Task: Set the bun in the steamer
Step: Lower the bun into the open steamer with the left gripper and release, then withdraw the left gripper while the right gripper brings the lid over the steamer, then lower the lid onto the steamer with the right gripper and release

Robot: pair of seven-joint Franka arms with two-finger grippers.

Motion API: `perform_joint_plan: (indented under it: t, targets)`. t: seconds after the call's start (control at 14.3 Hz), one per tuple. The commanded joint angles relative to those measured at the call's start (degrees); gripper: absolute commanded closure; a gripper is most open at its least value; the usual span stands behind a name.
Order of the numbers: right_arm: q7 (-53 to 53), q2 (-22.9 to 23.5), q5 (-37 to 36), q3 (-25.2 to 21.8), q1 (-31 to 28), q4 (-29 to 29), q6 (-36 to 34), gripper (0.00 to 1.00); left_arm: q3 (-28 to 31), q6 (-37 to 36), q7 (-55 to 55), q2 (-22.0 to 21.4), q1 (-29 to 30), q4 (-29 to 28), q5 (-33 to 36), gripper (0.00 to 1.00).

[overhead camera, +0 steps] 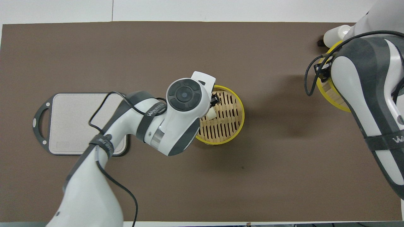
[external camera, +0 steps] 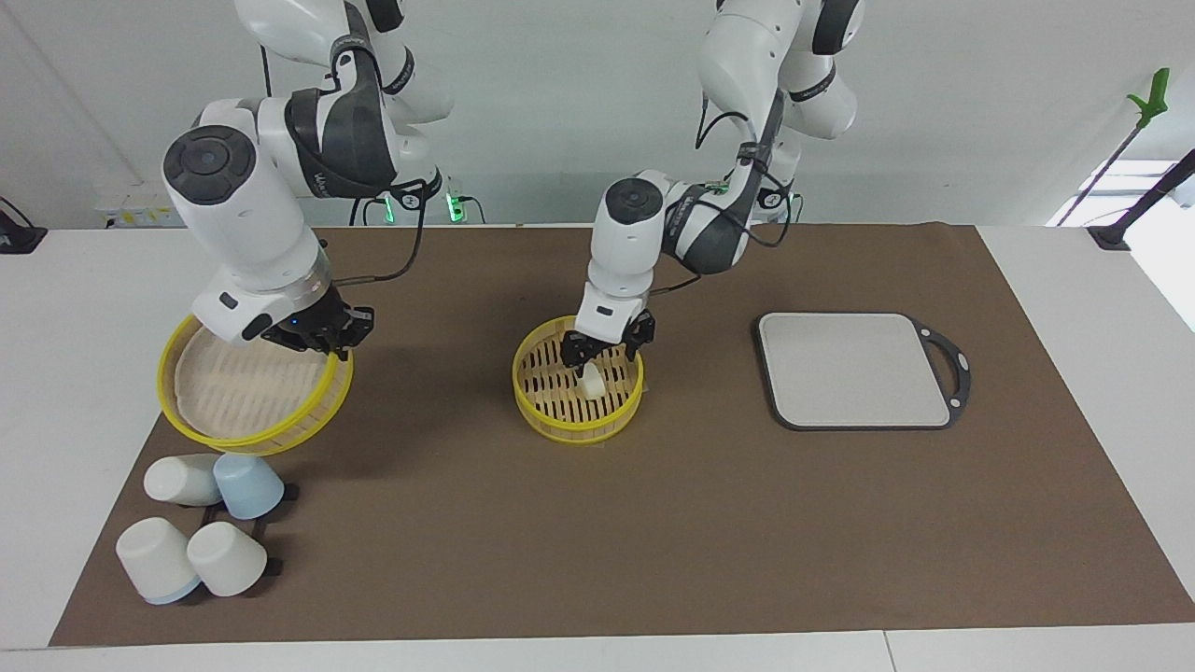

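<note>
Two pincers are busy here, and each has its own job. In the middle of the facing view, the left pincer hangs just over the small, soft, cream-white bun, with its two fingers spread wide and nothing between them. The bun sits by itself on the pale slatted floor of the round, shallow, yellow-rimmed steamer basket, near the middle of the floor. It looks like the bun was set down there on purpose, so the fingers are open to let it go. In the overhead view the bun peeks out just beside the arm, a little right of the middle of the frame. The bun seems to stand a bit taller than it is wide, so its long way points up, but it is so small and round that I cannot be sure. At the left of the facing view, the right pincer is shut tight on the rim of the round yellow-rimmed slatted lid. It holds the lid up and tilted, away from the basket, so the basket stays open for the bun. I think the lid should go on next.
</note>
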Motion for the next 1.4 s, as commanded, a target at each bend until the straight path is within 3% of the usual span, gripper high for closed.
perform_joint_plan:
  t: [0.0,0.14,0.35,0.49,0.63,0.84,0.98,1.33]
  targets:
    - [2.4,-1.7,0.8,0.7,1.8,-1.7,1.2,1.00,-0.2,-12.0,8.2,-10.1,9.1,-1.8,0.2,0.00]
    - [8.9,-2.0,2.6,0.7,8.3,-3.6,7.1,1.00,0.0,-17.2,17.9,-14.4,17.5,-1.6,0.3,0.00]
    - [23.4,0.9,4.9,0.6,21.0,-3.9,18.1,1.00,0.1,-26.0,36.8,-16.9,27.9,1.6,1.1,0.00]
    - [27.6,2.6,4.8,0.6,26.2,-3.2,19.4,1.00,0.1,-30.7,46.7,-17.4,31.8,3.8,4.6,0.00]
    - [29.9,5.3,4.6,0.5,30.8,-3.0,19.5,1.00,0.2,-35.6,52.2,-17.7,32.8,6.1,5.0,0.00]
    - [30.1,7.3,4.0,0.6,32.7,-4.1,21.0,1.00,0.5,-40.6,55.7,-18.8,33.8,7.4,4.9,0.00]
    - [30.1,7.4,4.0,0.6,32.8,-5.3,21.5,1.00,0.2,-40.7,56.2,-21.4,33.7,6.1,4.7,0.00]
    - [31.4,7.1,4.0,0.6,34.6,-9.5,25.9,1.00,1.6,-38.4,56.1,-21.6,33.2,5.5,1.8,0.00]
